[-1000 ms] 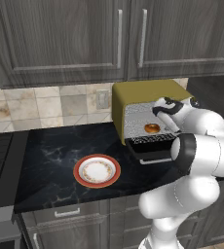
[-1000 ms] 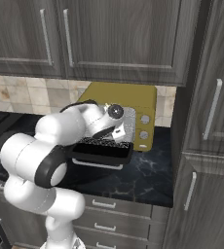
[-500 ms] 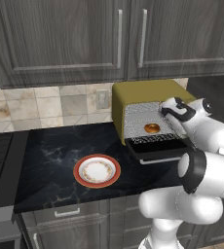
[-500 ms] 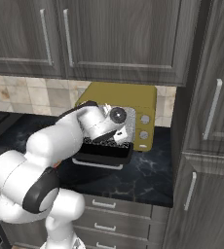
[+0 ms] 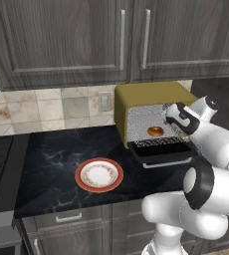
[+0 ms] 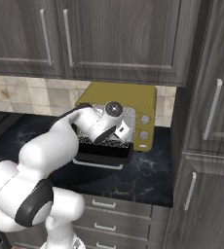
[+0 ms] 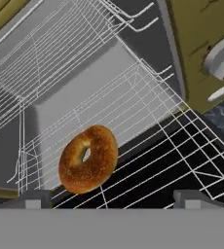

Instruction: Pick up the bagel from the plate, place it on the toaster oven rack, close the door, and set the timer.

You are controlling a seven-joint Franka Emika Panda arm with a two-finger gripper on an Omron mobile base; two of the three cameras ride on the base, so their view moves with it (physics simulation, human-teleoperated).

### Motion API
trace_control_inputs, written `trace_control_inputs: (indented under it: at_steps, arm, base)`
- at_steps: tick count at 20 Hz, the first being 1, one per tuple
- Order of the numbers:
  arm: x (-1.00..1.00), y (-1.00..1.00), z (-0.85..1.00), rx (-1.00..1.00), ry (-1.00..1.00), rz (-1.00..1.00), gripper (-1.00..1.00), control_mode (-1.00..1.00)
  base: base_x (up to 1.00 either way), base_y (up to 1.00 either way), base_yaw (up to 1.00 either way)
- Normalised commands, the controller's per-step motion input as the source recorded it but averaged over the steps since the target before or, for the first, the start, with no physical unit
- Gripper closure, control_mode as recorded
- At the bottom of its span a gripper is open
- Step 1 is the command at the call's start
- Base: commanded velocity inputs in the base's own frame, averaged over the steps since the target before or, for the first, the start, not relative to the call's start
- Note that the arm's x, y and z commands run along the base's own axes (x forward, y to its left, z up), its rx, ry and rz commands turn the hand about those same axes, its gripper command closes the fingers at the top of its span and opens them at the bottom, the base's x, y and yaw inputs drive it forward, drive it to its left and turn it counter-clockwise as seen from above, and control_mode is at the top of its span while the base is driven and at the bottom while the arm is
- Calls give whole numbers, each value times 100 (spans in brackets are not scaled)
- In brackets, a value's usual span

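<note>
Dark marble counter carries the mustard-yellow toaster oven [image 5: 151, 102], where the golden-brown ring bagel [image 7: 88, 159] lies on the silvery wire rack [image 7: 148, 121]; the wide-open gripper [image 7: 109, 199], holding nothing, should retreat straight out before swinging the black-framed glass door [image 5: 161, 152] up.

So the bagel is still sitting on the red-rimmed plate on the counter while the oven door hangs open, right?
Not quite. The plate is bare; the bagel lies on the toaster oven rack, as the hand view shows. The door does hang open.
</note>
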Motion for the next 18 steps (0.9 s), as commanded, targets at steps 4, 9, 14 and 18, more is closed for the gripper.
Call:
trace_control_inputs:
  at_steps: [4, 9, 14, 18]
  arm:
    - [-10, 3, -5, -32, 35, 33, -100, -100]
    - [-3, 12, 0, -23, 33, 28, -100, -100]
    - [-11, 19, -11, -15, 7, 12, -100, -100]
    - [-14, 8, -29, -1, -7, 4, -100, -100]
  base:
    - [0, 0, 0]
    - [0, 0, 0]
    - [0, 0, 0]
    - [0, 0, 0]
